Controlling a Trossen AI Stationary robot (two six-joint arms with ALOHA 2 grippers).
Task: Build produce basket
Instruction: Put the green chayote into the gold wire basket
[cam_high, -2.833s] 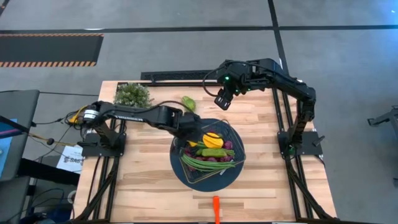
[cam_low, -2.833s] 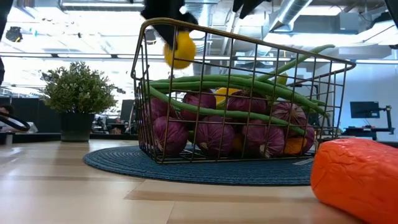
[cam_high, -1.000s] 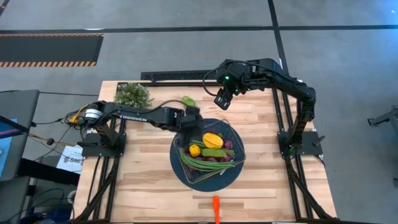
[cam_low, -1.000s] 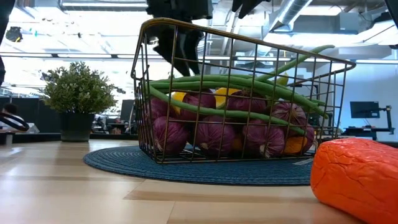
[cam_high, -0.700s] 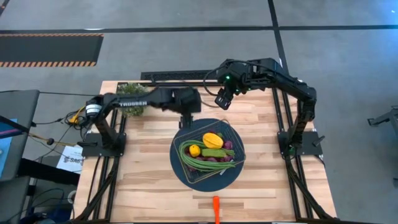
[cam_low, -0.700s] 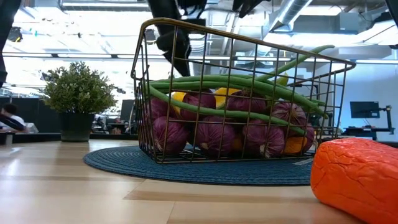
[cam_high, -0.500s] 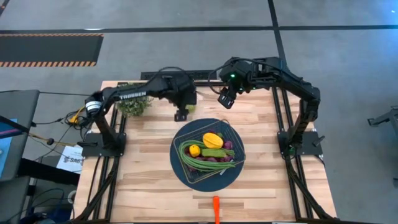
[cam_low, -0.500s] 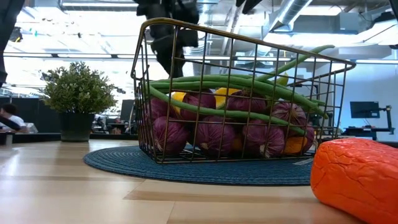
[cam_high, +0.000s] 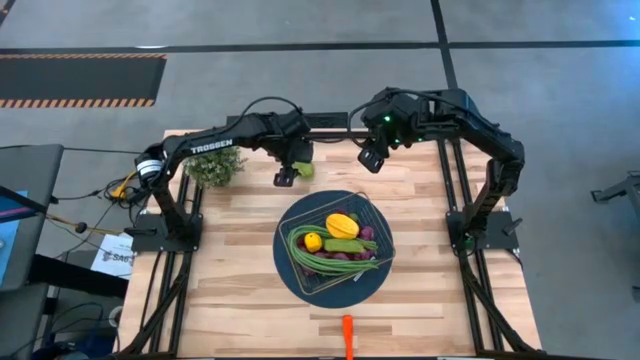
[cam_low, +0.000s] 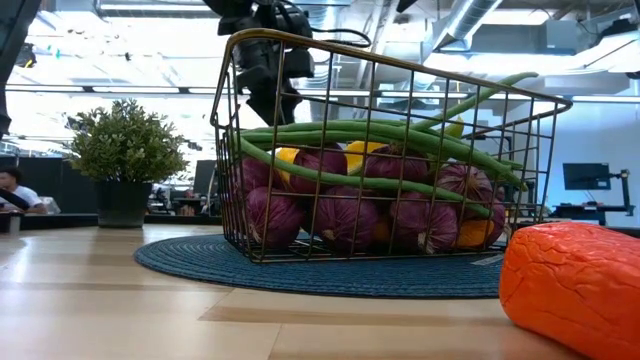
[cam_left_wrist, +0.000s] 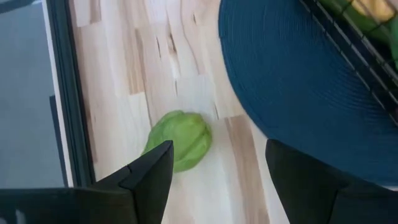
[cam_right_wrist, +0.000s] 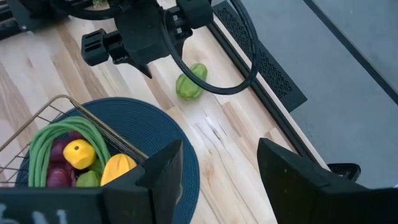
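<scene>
The wire basket (cam_high: 335, 243) stands on the round blue mat (cam_high: 300, 285), filled with green beans (cam_high: 325, 262), purple vegetables (cam_low: 345, 215) and yellow and green peppers. A loose green pepper (cam_high: 304, 170) lies on the wood near the table's far edge, also seen as the green pepper (cam_left_wrist: 180, 140). My left gripper (cam_high: 285, 178) hovers open just left of it, touching nothing; the left gripper (cam_left_wrist: 217, 174) has the pepper ahead of its fingers. My right gripper (cam_high: 372, 157) waits open above the far edge, the right gripper (cam_right_wrist: 217, 177) looking down on the pepper (cam_right_wrist: 191, 81). An orange carrot (cam_high: 347, 335) lies at the near edge.
A bushy potted plant (cam_high: 215, 160) stands at the far left corner, close to the left arm. A black rail (cam_right_wrist: 261, 56) runs along the far edge behind the pepper. Bare wood shows left and right of the mat. A person sits in the room beyond (cam_low: 12, 185).
My left gripper has swung from above the basket's far left corner toward the table's far edge and now stands beside the green pepper, now open. The yellow pepper it carried earlier lies in the basket. My right gripper has drifted slightly toward the right.
</scene>
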